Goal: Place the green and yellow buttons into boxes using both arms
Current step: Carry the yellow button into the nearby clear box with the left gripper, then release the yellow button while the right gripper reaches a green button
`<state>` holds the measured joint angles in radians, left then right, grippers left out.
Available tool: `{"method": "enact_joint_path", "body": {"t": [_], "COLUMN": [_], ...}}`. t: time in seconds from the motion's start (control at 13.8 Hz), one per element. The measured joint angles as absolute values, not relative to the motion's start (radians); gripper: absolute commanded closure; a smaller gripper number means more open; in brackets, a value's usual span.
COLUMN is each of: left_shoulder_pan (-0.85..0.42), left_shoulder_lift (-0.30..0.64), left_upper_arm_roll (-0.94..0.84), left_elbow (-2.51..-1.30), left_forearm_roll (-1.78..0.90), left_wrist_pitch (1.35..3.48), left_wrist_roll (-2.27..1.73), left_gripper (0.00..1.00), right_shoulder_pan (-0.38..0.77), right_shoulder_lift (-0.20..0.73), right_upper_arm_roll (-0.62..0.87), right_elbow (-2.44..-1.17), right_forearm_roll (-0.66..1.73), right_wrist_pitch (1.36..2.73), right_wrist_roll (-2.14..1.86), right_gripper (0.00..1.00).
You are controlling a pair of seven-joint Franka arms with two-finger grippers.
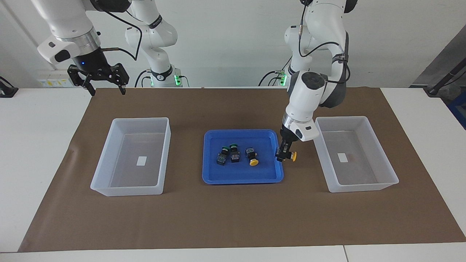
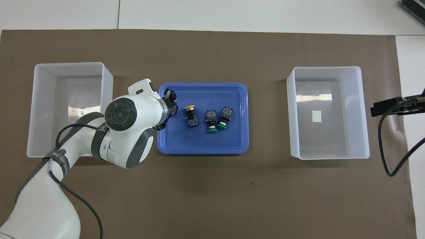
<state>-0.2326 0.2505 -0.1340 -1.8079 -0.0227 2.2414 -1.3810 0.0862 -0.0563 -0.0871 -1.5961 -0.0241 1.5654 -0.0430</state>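
Left pincer (image 1: pixel 285 155) pinching yellow button (image 1: pixel 291 156) by its black body, over tray (image 1: pixel 243 178) edge; small, rigid, light. Right pincer (image 1: pixel 105 85) spread, waiting clear of tray

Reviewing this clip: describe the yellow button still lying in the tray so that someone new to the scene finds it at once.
Start at the blue tray in the middle of the brown mat, between the two white boxes. Three buttons lie in a row in it; the yellow button is the one toward the left arm's end. It alone has a yellow cap; the two green buttons beside it have green ones.
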Motion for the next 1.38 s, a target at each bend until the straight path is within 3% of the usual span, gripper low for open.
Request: {"method": "enact_joint_path", "body": {"t": [0.36,0.73,1.38], "left_shoulder_pan": [-0.065,0.090,0.144], "left_shoulder_lift": [0.233,0.232,0.190], "left_upper_arm_roll": [-0.134,-0.130,-0.136], "left_elbow": [-1.717,-1.733,-2.041], "left_forearm_roll": [-0.024,-0.025,-0.025], "left_wrist_pitch": [2.021,2.003,2.280], "left_wrist_roll": [-0.863,-0.340,0.073], "left_gripper": [1.00,1.00,1.00], "right_shoulder_pan": [0.086,0.086,0.086], "right_shoulder_lift": [-0.056,-0.056,-0.056], "right_upper_arm_roll": [-0.087,-0.087,-0.087], "right_elbow": [-1.596,-1.596,-1.596], "right_forearm_roll": [-0.024,-0.024,-0.024], "right_wrist_pitch": [1.565,1.565,1.565], "right_wrist_roll": [-0.043,-0.043,-0.043], "right_gripper": [0.00,0.00,0.00]}}
